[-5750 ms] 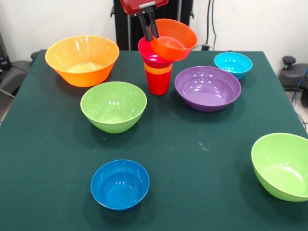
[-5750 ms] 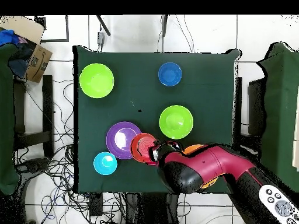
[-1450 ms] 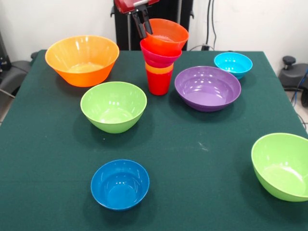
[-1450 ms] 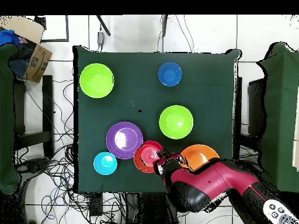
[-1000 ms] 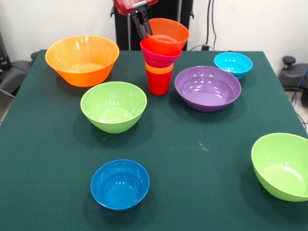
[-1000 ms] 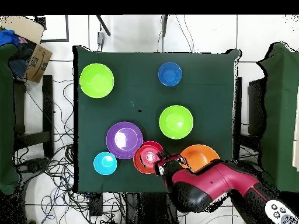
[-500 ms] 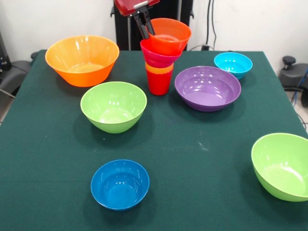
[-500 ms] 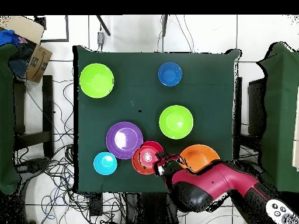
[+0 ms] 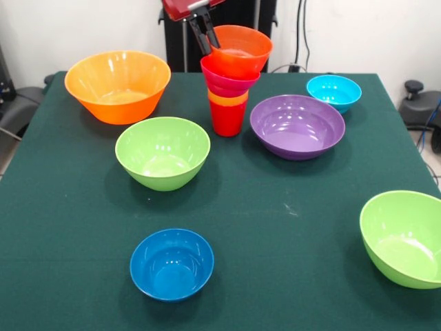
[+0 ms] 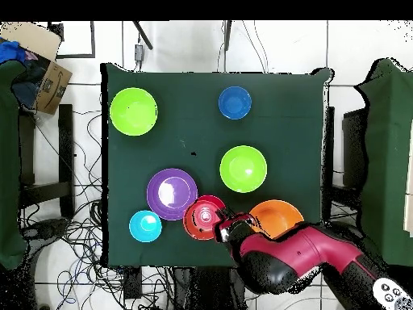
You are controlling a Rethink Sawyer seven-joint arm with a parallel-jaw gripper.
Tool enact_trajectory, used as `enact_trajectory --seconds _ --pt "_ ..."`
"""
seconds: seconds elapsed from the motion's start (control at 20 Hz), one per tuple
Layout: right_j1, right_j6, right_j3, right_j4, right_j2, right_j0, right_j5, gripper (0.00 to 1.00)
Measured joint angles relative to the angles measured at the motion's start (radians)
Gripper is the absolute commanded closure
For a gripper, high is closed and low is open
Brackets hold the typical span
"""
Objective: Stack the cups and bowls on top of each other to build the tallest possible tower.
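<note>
Bowls and cups sit spread over a dark green worktop [image 9: 275, 227]. Toward the far side, near the middle, stands the tower [image 9: 229, 83]: a red cup [image 9: 226, 118] upright at the bottom, an orange cup [image 9: 227, 99] nested in it with only its rim band showing, a small pink bowl [image 9: 224, 80] on that, and an orange bowl [image 9: 238, 54] on top, tipped a little so its opening faces the near side and to the right.

The robot's red and black arm [image 10: 282, 257] reaches down from above to the tower. Its black pincer [image 9: 204, 36] is closed on the left rim of the orange bowl, one finger inside the bowl and one outside.

Left of the tower, at the far left, sits a large yellow-orange bowl [image 9: 118, 85]. Nearer and just to the left of the tower is a lime green bowl [image 9: 162, 152]. Right of the tower, close beside it but apart, is a wide purple bowl [image 9: 297, 126], and farther right, toward the far edge, a light blue bowl [image 9: 333, 92]. A dark blue bowl [image 9: 171, 264] sits alone near the front, left of centre. A second lime green bowl [image 9: 403, 237] sits at the near right, partly cut off by the picture's edge. All the loose bowls stand upright and apart from each other.
</note>
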Motion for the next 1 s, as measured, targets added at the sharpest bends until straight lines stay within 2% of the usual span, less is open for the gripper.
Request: enact_trajectory --seconds 0.4,1.0 --pt "0.0 0.0 -0.008 0.045 0.044 -0.026 0.04 1.0" --pt "0.002 0.0 -0.029 0.049 0.067 -0.052 0.085 1.0"
